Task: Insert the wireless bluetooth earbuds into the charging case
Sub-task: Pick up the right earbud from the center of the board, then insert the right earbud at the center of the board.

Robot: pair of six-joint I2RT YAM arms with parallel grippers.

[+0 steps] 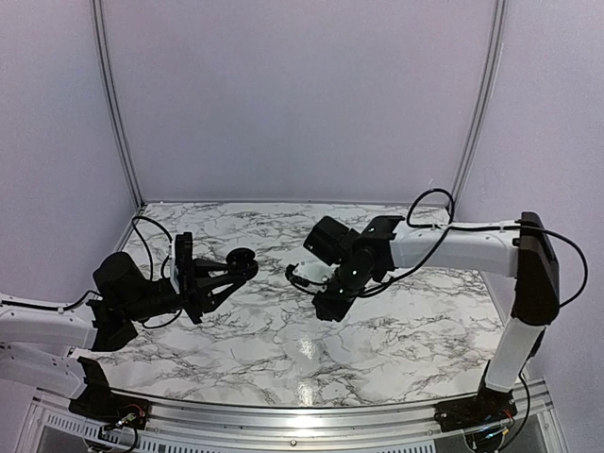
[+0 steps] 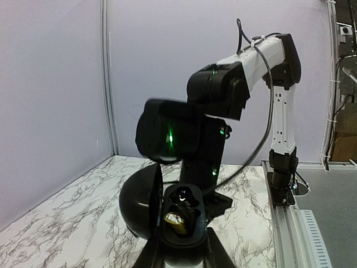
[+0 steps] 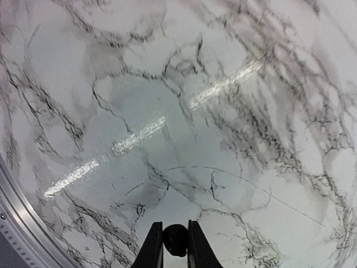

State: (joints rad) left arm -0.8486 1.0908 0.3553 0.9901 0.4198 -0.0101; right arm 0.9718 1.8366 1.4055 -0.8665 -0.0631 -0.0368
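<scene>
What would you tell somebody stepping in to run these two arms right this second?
Left gripper: shut on the glossy black charging case, lid open, held up over the marble table.
Right gripper: shut on a small black earbud, above the table, apart from the case.
Done: case open, one earbud picked up. The other earbud already sits in the case.
Left: seat this earbud in the case. No other loose earbuds are in view.

Top view looks down from behind onto the table (image 1: 274, 349). Left wrist looks level, sharing the right arm (image 2: 254, 58); right wrist down, seemingly close.
</scene>
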